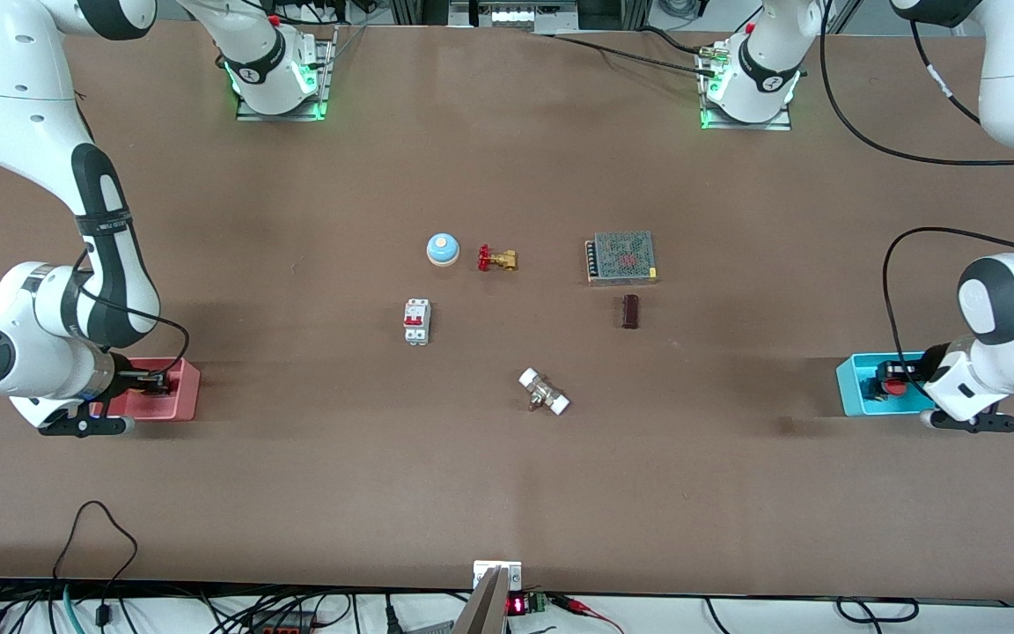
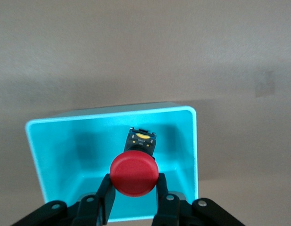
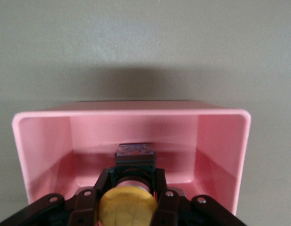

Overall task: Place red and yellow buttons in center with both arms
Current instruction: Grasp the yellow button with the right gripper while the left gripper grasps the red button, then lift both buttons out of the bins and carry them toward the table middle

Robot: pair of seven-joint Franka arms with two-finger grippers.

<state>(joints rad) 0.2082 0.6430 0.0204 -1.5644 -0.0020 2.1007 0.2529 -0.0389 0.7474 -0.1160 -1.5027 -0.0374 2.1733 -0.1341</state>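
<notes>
The red button is inside the cyan bin at the left arm's end of the table; it also shows in the front view. My left gripper reaches into the bin with its fingers closed on the sides of the red cap. The yellow button is inside the pink bin at the right arm's end. My right gripper is shut on its black body, and in the front view it sits in the pink bin. The brown tabletop center has other things on it.
Round the middle lie a blue dome with a cream base, a brass valve with a red handwheel, a grey mesh power supply, a dark block, a white circuit breaker and a white-ended fitting.
</notes>
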